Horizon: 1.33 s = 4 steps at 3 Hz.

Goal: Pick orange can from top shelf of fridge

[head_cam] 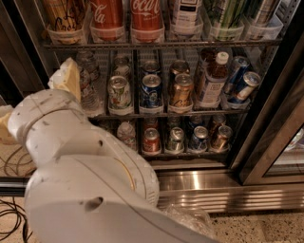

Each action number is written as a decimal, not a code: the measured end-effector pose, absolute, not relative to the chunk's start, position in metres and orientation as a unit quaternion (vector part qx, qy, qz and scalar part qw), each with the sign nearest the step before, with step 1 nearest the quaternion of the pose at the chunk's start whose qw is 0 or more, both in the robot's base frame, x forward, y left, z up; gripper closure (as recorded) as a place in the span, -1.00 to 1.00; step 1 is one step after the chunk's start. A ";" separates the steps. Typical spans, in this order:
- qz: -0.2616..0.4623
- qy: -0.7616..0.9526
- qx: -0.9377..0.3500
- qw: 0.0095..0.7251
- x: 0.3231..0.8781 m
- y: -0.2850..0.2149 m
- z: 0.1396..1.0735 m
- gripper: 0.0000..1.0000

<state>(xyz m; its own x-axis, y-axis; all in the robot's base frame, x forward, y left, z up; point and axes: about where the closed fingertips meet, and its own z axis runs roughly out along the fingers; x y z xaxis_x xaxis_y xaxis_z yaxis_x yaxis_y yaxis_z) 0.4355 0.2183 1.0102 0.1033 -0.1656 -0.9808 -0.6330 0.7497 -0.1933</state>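
Orange can [64, 16] beside Coca-Cola cans [108, 19]; claw [58, 85] below-left

You could read one brand: white Coca-Cola script on the near red can [107, 19], just right of the orange can [64, 19], and again on the far red can [146, 18] one place further right. The orange can itself bore black cursive script that you couldn't make out. The white bottle [185, 12], further right still, had a dark label, illegible. Labels on the racks below the orange can were unreadable. The gripper [65, 79] sat below the orange can.
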 end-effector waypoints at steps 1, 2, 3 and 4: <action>0.123 0.641 -0.255 0.713 0.456 0.178 1.039 -1.00; 0.123 0.641 -0.255 0.713 0.456 0.178 1.039 -1.00; 0.123 0.641 -0.255 0.713 0.456 0.178 1.039 -1.00; 0.123 0.641 -0.255 0.713 0.456 0.178 1.039 -1.00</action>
<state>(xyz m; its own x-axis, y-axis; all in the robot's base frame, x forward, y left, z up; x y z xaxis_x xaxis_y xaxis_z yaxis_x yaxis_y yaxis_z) 0.4562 0.1782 1.0390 0.1475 -0.1524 -0.9773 -0.5022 0.8397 -0.2067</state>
